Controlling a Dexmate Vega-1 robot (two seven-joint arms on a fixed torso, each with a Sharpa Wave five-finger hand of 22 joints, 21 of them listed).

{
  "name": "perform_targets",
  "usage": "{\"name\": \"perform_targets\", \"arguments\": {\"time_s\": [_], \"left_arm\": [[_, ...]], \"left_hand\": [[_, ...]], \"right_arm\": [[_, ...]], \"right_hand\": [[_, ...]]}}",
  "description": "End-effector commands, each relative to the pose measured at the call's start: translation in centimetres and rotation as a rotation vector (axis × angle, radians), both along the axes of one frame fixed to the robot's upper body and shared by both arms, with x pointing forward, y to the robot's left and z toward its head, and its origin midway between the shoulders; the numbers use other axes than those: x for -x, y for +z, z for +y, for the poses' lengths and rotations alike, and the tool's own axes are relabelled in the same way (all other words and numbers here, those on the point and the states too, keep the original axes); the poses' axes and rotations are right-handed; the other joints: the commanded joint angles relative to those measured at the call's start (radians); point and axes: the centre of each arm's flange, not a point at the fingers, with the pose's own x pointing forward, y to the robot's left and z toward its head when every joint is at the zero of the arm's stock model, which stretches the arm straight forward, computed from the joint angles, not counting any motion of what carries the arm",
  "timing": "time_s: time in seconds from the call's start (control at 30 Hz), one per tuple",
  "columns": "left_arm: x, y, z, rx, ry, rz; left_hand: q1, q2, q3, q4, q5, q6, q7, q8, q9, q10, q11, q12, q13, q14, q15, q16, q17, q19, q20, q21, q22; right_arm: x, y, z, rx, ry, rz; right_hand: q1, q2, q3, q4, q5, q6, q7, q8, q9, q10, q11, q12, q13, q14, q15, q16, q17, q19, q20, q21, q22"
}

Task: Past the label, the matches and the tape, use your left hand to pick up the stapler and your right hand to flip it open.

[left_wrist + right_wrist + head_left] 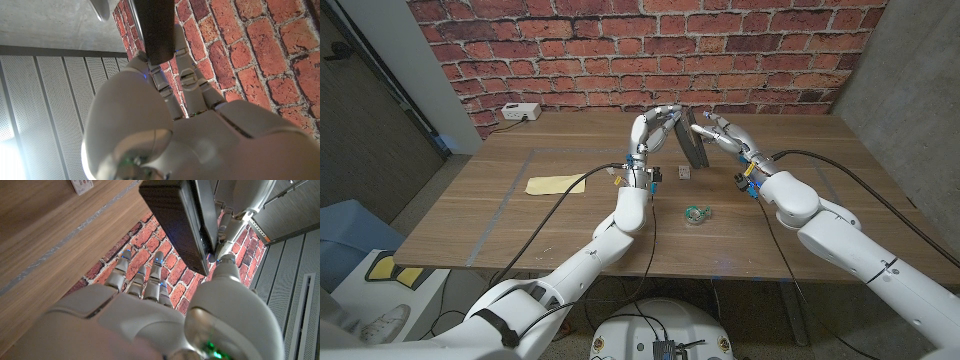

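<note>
A black stapler [694,143] is lifted off the table and stands nearly upright above its far middle. My left hand [653,128] grips it from the side, its end pinched between thumb and fingertips. In the left wrist view the stapler [155,27] rises past my left hand [165,120]. My right hand [728,132] reaches the stapler's top from the other side. In the right wrist view my right hand [150,310] has its thumb against the end of the stapler [175,222], with its fingers spread beside it and not closed on it.
A roll of clear tape [697,212] lies nearer me, below the hands. A small matchbox [683,172] sits under the stapler. A tan label [556,184] lies on the left of the table [800,225]. A white box [520,112] stands at the far left by the brick wall.
</note>
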Motion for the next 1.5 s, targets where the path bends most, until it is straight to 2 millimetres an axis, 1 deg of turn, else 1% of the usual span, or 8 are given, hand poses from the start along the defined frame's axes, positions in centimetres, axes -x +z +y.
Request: {"name": "perform_targets", "arguments": {"time_s": [0.03,0.7,0.77,1.07,1.13,1.3,1.37,1.5], "left_arm": [[-0.08,-0.16,-0.21,-0.005,-0.001,0.006],[-0.36,-0.13,-0.24,-0.015,-0.004,0.015],[-0.36,-0.14,-0.16,-0.011,-0.003,0.016],[-0.4,-0.19,-0.06,-0.011,-0.004,0.013],[-0.46,-0.2,-0.08,-0.011,-0.006,0.015],[-0.56,-0.16,-0.15,-0.012,-0.005,0.015],[-0.59,-0.1,-0.16,-0.013,-0.001,0.013],[-0.64,-0.02,-0.2,-0.015,0.001,0.013]], "left_hand": [[0.026,0.02,-0.002,-0.003,0.003,0.005,-0.001,-0.001,0.004,0.012,-0.001,-0.001,0.004,0.139,-0.234,-0.006,0.002,-0.004,-0.14,0.009,0.002],[0.027,0.018,-0.005,-0.002,0.004,0.008,-0.003,-0.004,0.004,0.011,-0.002,-0.007,0.003,0.14,-0.234,-0.011,0.006,-0.009,-0.139,0.014,-0.001],[0.028,0.018,-0.005,-0.002,0.004,0.007,-0.003,-0.004,0.004,0.011,-0.002,-0.007,0.003,0.14,-0.234,-0.011,0.007,-0.009,-0.139,0.014,-0.001],[0.028,0.019,-0.006,-0.001,0.004,0.007,-0.002,-0.006,0.004,0.011,-0.002,-0.008,0.004,0.14,-0.234,-0.013,0.008,-0.01,-0.139,0.016,-0.001],[0.028,0.02,-0.006,-0.001,0.004,0.008,-0.003,-0.006,0.004,0.012,-0.003,-0.008,0.003,0.14,-0.234,-0.013,0.008,-0.01,-0.139,0.017,-0.002],[0.028,0.02,-0.007,-0.001,0.004,0.008,-0.003,-0.006,0.005,0.011,-0.002,-0.009,0.004,0.142,-0.234,-0.014,0.009,-0.011,-0.139,0.018,-0.002],[0.028,0.02,-0.007,-0.001,0.004,0.008,-0.003,-0.007,0.005,0.011,-0.004,-0.009,0.005,0.142,-0.234,-0.014,0.01,-0.011,-0.139,0.019,-0.002],[0.029,0.02,-0.007,-0.001,0.005,0.008,-0.002,-0.008,0.005,0.012,-0.003,-0.01,0.005,0.143,-0.234,-0.015,0.011,-0.012,-0.139,0.02,-0.002]], "right_arm": [[-0.29,0.0,0.37,-0.019,0.001,-0.002],[-0.64,-0.08,0.91,-0.018,0.006,0.011],[-0.65,-0.06,0.92,-0.021,0.007,0.009],[-0.7,0.03,0.98,-0.02,0.01,0.013],[-0.72,0.02,0.98,-0.02,0.01,0.015],[-0.75,0.04,0.91,-0.026,0.009,0.016],[-0.81,0.02,0.87,-0.03,0.01,0.018],[-0.95,-0.08,0.84,-0.036,0.016,0.022]], "right_hand": [[0.021,0.006,0.012,-0.003,-0.001,-0.004,-0.003,0.008,0.002,0.034,-0.012,0.01,-0.004,0.019,-0.016,0.009,0.002,0.001,-0.006,0.009,0.003],[0.051,0.009,0.027,-0.008,0.001,0.003,-0.02,0.012,0.001,0.076,-0.019,0.013,-0.011,0.039,-0.038,0.016,0.0,0.007,-0.012,0.011,0.003],[0.059,0.011,0.032,-0.009,0.002,0.003,-0.018,0.012,0.001,0.082,-0.028,0.015,-0.01,0.046,-0.043,0.019,0.0,0.011,-0.02,0.013,0.003],[0.07,0.02,0.042,-0.005,0.004,0.009,-0.024,0.014,0.001,0.087,-0.058,0.016,-0.001,0.044,-0.061,0.02,0.004,0.011,-0.023,0.012,0.003],[0.072,0.022,0.044,-0.003,0.005,0.009,-0.028,0.014,0.001,0.091,-0.075,0.022,0.006,0.042,-0.061,0.019,0.005,0.011,-0.023,0.011,0.003],[0.081,0.03,0.053,-0.002,0.007,0.012,-0.031,0.014,0.001,0.1,-0.081,0.038,0.022,0.047,-0.078,0.02,0.009,0.009,-0.025,0.01,0.003],[0.091,0.032,0.059,-0.004,0.009,0.02,-0.034,0.016,0.001,0.115,-0.1,0.053,0.034,0.058,-0.08,0.022,0.01,0.011,-0.028,0.011,0.003],[0.104,0.036,0.067,-0.006,0.011,0.022,-0.036,0.016,0.001,0.128,-0.102,0.068,0.045,0.07,-0.091,0.026,0.012,0.014,-0.033,0.012,0.003]]}}
